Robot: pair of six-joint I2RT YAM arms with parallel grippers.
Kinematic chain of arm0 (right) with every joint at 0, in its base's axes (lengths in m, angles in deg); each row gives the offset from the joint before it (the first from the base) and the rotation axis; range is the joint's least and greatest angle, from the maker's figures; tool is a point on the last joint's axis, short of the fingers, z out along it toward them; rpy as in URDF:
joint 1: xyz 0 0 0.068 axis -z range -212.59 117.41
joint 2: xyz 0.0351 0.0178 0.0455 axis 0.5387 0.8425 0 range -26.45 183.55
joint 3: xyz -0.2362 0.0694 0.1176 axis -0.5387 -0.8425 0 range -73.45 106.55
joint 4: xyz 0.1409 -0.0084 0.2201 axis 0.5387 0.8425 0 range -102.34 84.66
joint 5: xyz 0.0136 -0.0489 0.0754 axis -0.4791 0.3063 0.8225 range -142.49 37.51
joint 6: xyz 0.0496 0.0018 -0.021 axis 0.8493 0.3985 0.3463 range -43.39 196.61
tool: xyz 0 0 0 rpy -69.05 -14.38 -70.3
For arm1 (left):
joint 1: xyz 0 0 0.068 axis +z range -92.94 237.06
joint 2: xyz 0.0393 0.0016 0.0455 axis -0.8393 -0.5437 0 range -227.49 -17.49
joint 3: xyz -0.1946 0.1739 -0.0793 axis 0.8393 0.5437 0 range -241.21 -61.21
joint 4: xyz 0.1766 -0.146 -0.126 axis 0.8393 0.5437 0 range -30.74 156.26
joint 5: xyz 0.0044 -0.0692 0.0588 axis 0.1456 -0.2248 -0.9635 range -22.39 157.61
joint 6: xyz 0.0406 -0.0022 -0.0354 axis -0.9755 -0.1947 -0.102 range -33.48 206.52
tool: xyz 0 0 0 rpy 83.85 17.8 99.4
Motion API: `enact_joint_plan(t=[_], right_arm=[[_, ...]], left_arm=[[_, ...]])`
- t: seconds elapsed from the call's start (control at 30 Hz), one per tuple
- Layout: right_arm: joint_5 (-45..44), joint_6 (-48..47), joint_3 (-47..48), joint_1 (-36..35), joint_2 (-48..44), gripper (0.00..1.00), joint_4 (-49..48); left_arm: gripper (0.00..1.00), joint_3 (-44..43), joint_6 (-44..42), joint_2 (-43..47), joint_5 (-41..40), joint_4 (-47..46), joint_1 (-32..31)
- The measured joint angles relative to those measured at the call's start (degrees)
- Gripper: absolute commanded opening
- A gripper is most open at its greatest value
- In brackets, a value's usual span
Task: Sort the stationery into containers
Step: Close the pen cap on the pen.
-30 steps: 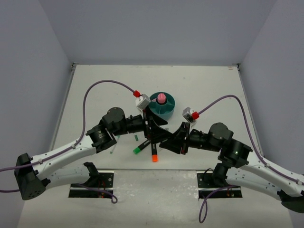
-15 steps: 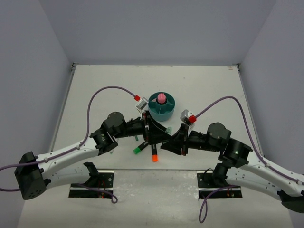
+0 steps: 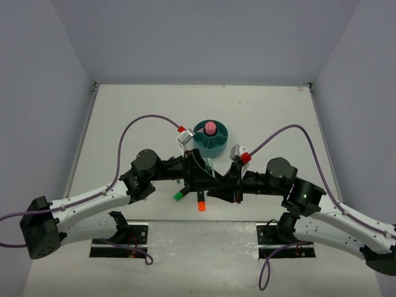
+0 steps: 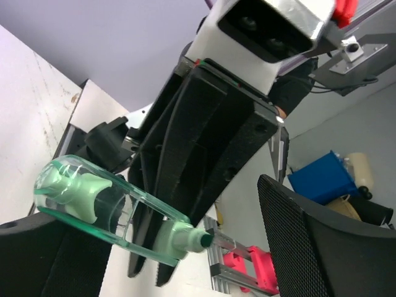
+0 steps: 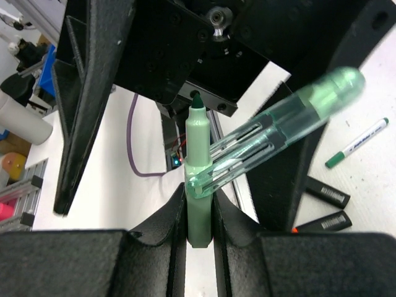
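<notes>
**Top view.** The left gripper (image 3: 199,173) and right gripper (image 3: 224,180) are met tip to tip just in front of the organizer (image 3: 216,148). A green pen (image 3: 210,166) is seen between them. A glue stick (image 3: 210,128) is stood in the organizer's central well. A green highlighter (image 3: 179,195) and an orange highlighter (image 3: 201,205) are left on the table, farther in front of the organizer. No writing can be read here.

**Left wrist.** The left jaws are seen standing wide. A clear green cap (image 4: 105,210) is found close against one finger and well apart from the other. It is not gripped by these jaws. The pen's nib (image 4: 201,240) is shown just at the cap's open end.

**Right wrist.** The right jaws are narrowed onto the pen's barrel, which is held upright with the nib bare. The cap is tilted across the barrel, with its mouth below the nib and not over it. The step in hand is judged to be the capping of this pen before it is sorted. For the next move, the cap's mouth would need to be lined up with the nib and pushed on along the barrel. The pen would then need to be carried over a compartment of the organizer. Dark print is seen on a white pen (image 5: 359,145) on the table, but it is too small to be read. The labels on the highlighters' black bodies are likewise unreadable.
</notes>
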Motion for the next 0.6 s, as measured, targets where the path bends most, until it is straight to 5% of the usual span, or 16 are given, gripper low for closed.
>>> enact_joint_plan(t=[0.23, 0.47, 0.6], right_arm=[[-0.49, 0.3, -2.95, -0.06, -3.77, 0.0, -0.26], [-1.57, 2.06, -3.08, -0.14, -4.91, 0.0, -0.64], [-1.5, 3.14, -3.41, -0.11, -4.84, 0.0, -1.27]], left_arm=[[0.45, -0.56, -1.61, 5.29, -1.48, 2.76, 0.01], [0.36, -1.09, -4.1, 5.99, -4.37, 5.79, 0.07], [0.22, -1.09, -5.66, 5.87, -5.43, 7.03, 0.06]])
